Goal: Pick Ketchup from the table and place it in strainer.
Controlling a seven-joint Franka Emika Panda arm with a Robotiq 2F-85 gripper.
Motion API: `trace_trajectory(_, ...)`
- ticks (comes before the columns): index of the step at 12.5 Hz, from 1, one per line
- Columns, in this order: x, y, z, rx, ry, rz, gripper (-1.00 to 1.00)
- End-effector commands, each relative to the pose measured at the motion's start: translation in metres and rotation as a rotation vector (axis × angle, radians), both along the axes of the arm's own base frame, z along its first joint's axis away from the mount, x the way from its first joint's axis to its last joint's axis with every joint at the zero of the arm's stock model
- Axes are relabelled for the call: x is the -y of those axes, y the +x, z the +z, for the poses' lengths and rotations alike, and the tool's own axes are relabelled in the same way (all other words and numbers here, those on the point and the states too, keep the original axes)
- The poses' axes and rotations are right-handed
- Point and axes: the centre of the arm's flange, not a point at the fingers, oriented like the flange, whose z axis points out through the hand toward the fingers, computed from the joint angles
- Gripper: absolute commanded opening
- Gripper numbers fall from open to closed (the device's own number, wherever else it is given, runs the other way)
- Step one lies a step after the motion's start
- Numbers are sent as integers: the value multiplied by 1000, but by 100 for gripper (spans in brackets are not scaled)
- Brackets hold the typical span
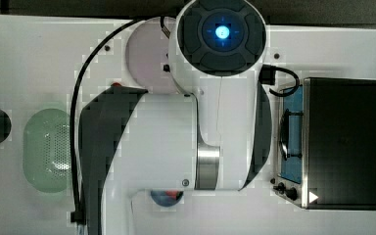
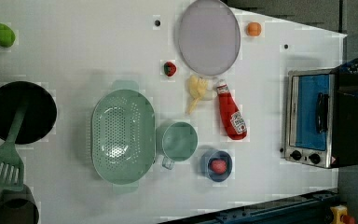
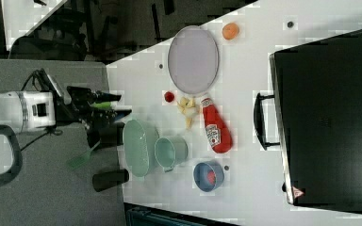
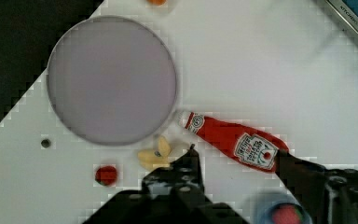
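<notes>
The Ketchup [image 2: 230, 114] lies flat on the white surface [image 2: 74, 46], untouched, its white cap end toward the grey plate [image 2: 209, 37] and just beside the yellow banana pieces [image 2: 198, 91]. In the left view, the teal cup [image 2: 179, 141] sits between the bottle and the strainer [image 2: 122, 135], and a blue bowl [image 2: 216, 165] with a red piece rests near the bottle's base.

The end effector [image 4: 237, 163] hangs above the surface with its two dark fingers [image 4: 186, 170] spread moderately apart and nothing between them; in the wrist view the labelled end of the bottle sits in the gap, still well below.

The step in hand appears to be the approach for the pick. To do it well, the arm should probably descend straight down with the fingers straddling the bottle across its narrow width, near the label where the body is fullest, so it does not pivot when lifted. The opening looks wide enough, but the banana pieces close to the cap argue for gripping toward the base. After lifting, the carry should clear the cup before lowering into the strainer's open bowl.
</notes>
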Motion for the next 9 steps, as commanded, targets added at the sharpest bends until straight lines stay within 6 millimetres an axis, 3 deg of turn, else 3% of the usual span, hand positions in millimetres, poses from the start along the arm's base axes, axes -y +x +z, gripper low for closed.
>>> trace_trajectory(1,15,-107,69,-21,-24,-38,58)
trace_trajectory(3,14,-104,62,-36,-23,-35,99)
trace_trajectory(5,12,-100,40,-82,-22,-27,100)
trace_trajectory(9,4,-82,-31,-170,-16,9,100)
